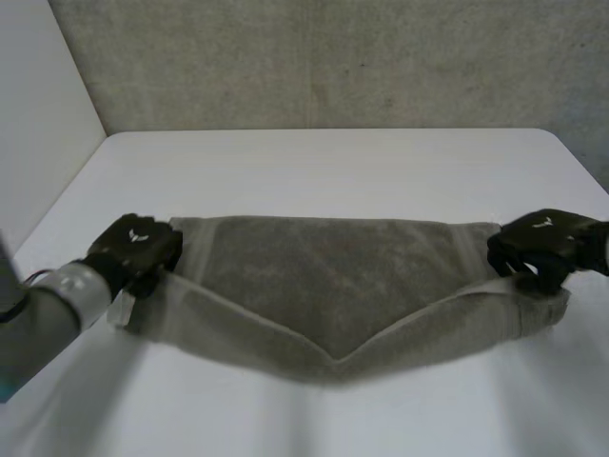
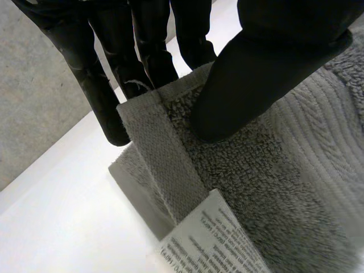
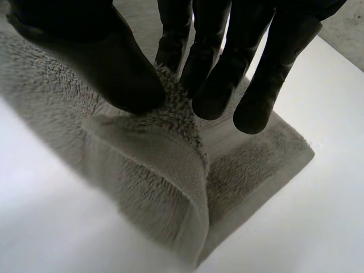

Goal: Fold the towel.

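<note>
A grey towel (image 1: 324, 286) lies across the white table (image 1: 324, 162), its near edge lifted and sagging to a point in the middle. My left hand (image 1: 133, 249) pinches the towel's left corner (image 2: 170, 142) between thumb (image 2: 250, 74) and fingers (image 2: 108, 96); a white care label (image 2: 210, 244) hangs below that corner. My right hand (image 1: 538, 249) pinches the right corner (image 3: 170, 114) between thumb (image 3: 114, 74) and fingers (image 3: 222, 79), and the lifted layer curls over the layer on the table. Both hands hold their corners in the air, short of the towel's far edge.
A grey wall (image 1: 324, 57) rises behind the table's far edge, and a white panel (image 1: 38, 124) stands at the left. Bare tabletop stretches between the towel and the wall and along the near side.
</note>
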